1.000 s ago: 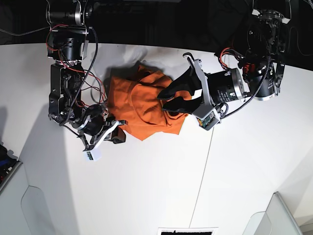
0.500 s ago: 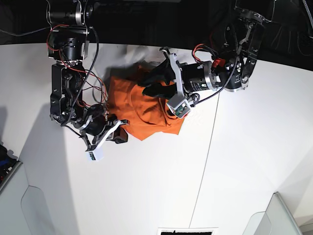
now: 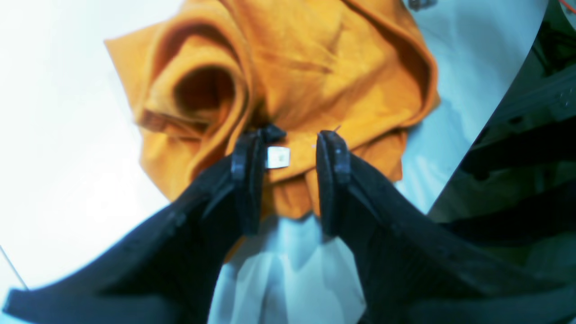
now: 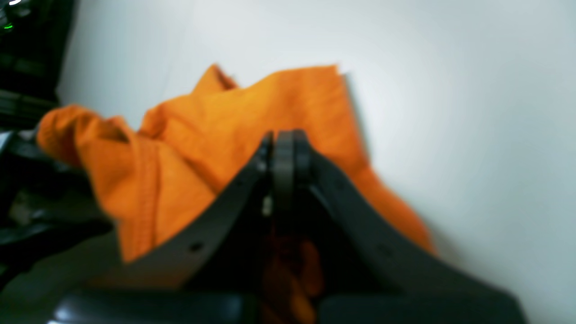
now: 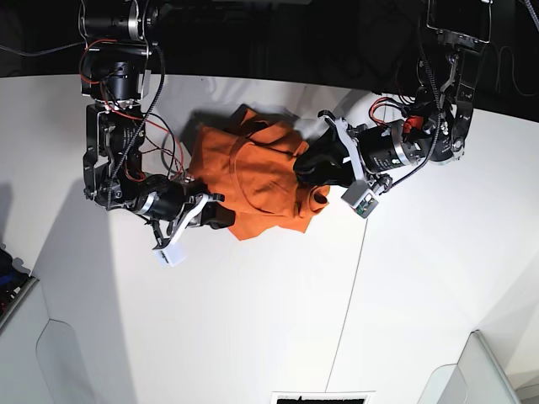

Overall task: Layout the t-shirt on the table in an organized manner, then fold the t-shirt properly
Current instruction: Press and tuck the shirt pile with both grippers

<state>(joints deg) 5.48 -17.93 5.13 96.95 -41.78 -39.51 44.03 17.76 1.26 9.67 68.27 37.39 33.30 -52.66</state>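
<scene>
White matte table under both arms, crossed by one thin dark seam, dark background beyond the far edge.

Toward the far middle of that surface, between the two arms: the t-shirt, orange, bunched in a rumpled heap. Folded over on itself, one loop of cloth standing open like a tunnel in the left wrist view, no sleeve or hem lying flat.

At the heap's seam-side edge: the left gripper, jaws about a third apart. Straddles the collar fold, with the small white tag showing in the gap. Clamps nothing.

At the opposite, near edge of the heap: the right gripper, jaws pressed fully together. Right at the fabric's border in the base view; possibly pinching a thin bit of hem, but too blurred in its own wrist view to tell.

Judged against the task: very early. Nothing laid out yet, no fold made. Left to do: finding collar, shoulders or hem, drawing the cloth apart and flat, smoothing the sleeves, then every fold. Plenty of bare tabletop nearer the camera for spreading.
</scene>
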